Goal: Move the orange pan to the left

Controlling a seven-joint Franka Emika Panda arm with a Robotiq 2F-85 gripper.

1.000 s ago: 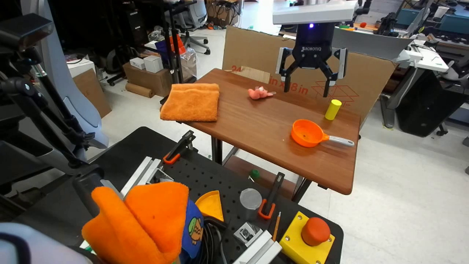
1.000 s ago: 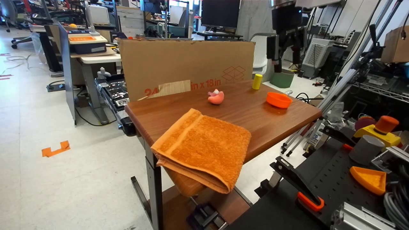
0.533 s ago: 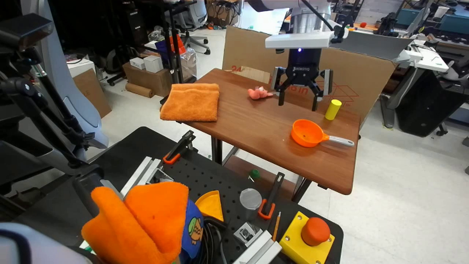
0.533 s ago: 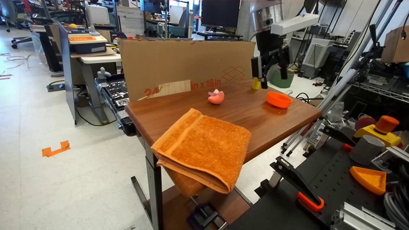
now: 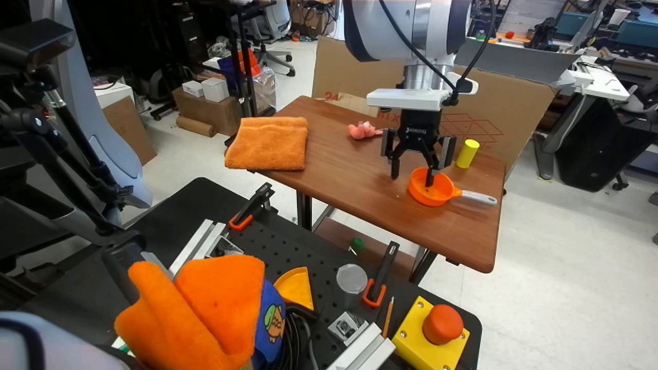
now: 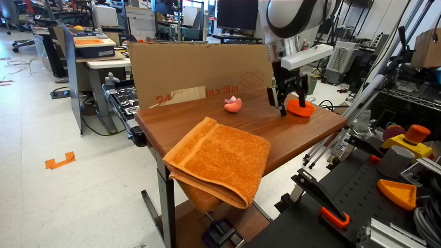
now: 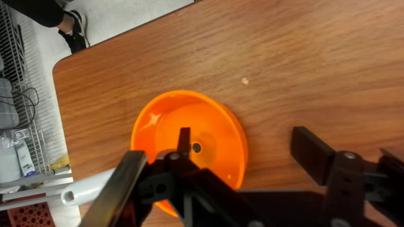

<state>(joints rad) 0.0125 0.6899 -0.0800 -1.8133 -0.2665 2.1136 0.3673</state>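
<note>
The orange pan [image 5: 438, 195] sits upright on the brown table, its grey handle [image 5: 479, 197] pointing to the table's short edge. The orange pan also shows in an exterior view [image 6: 301, 112] and in the wrist view [image 7: 211, 126]. My gripper [image 5: 412, 179] is open and points down, with the near wall of the pan between its fingers. One finger is over or inside the bowl; the other is outside, just above the table. The gripper shows the same way in an exterior view [image 6: 293, 110] and in the wrist view [image 7: 241, 130]. Whether a fingertip touches the pan cannot be told.
A yellow cylinder [image 5: 467, 154] stands behind the pan. A pink lumpy object [image 5: 363, 130] lies farther along the table [image 5: 349, 164]. A folded orange cloth [image 5: 272, 144] covers the far end. A cardboard sheet [image 6: 193, 65] stands along the back edge.
My open gripper has come down from above the table, so its fingers are now either side of the pan's wall. The pan has not moved.
</note>
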